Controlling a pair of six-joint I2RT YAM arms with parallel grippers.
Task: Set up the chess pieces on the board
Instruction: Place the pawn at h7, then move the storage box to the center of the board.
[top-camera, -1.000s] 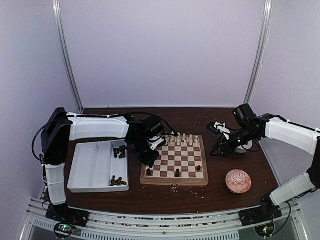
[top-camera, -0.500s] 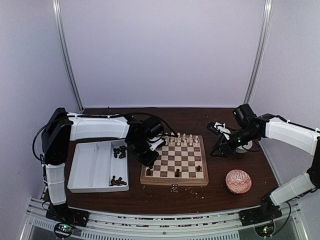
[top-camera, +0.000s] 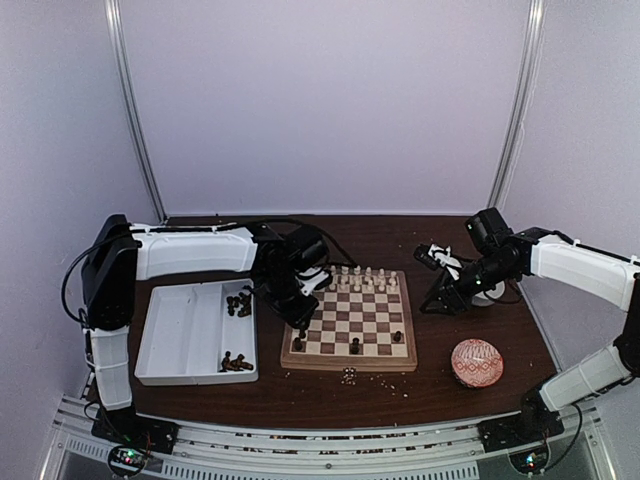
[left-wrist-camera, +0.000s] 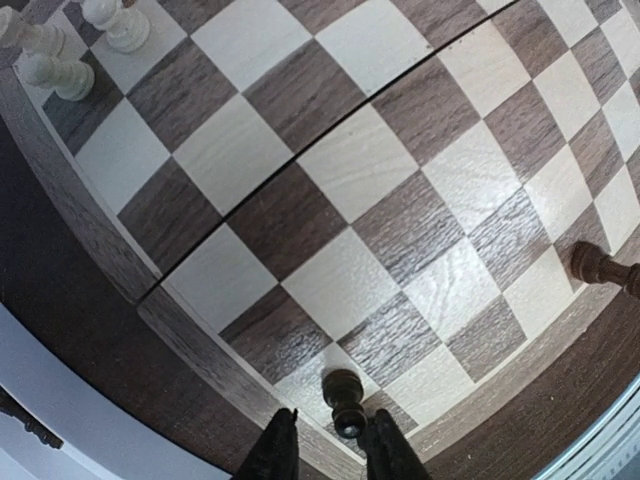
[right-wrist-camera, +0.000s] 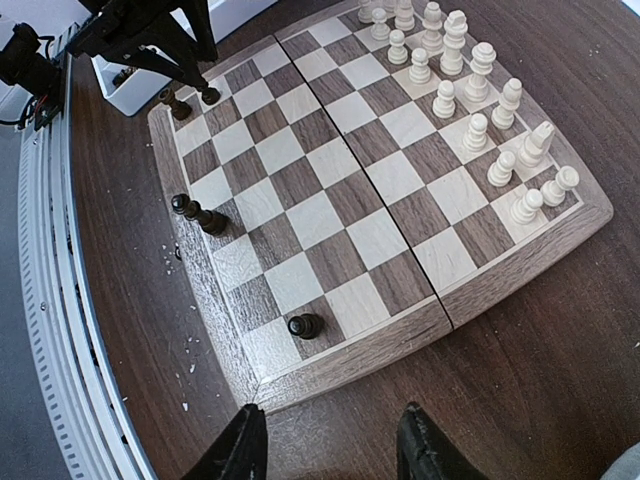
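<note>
Since a second ago the left gripper (top-camera: 302, 325) has risen slightly and its fingers have eased apart. The right arm has not moved.

Top external view: the board (top-camera: 365, 322) lies mid-table. The cream-white chess pieces (top-camera: 365, 277) crowd its 12 o'clock edge. Three dark pieces stand along the 6 o'clock edge. One is the corner piece (top-camera: 297, 343) at 7 o'clock, with the left gripper hanging just over the pawn behind it. More dark pieces lie in the white tray (top-camera: 150, 345) at 9 o'clock of the board. The right gripper (top-camera: 437, 300) hovers off the board at 3 o'clock. A red-and-white ball (top-camera: 477, 362) sits at 4 o'clock, and pale crumbs (top-camera: 348, 376) lie at 6 o'clock.

Left wrist view: the left gripper (left-wrist-camera: 330, 420) enters at 6 o'clock, its fingers slightly parted at the pawn behind the corner piece (left-wrist-camera: 344, 395). The pawn stands upright on a square by the board's (left-wrist-camera: 330, 190) edge. A clear gap shows on the piece's left side, but whether the right finger touches it cannot be told. White pieces (left-wrist-camera: 60, 50) stand at 11 o'clock, and another dark piece (left-wrist-camera: 600, 268) stands at 3 o'clock.

Right wrist view: the right gripper (right-wrist-camera: 330, 440) has its fingers spread wide with nothing between them, over bare table beside the board (right-wrist-camera: 340, 200). White pieces (right-wrist-camera: 470, 90) fill the 1 o'clock side. A dark pawn (right-wrist-camera: 305, 325) stands at 6 o'clock.
</note>
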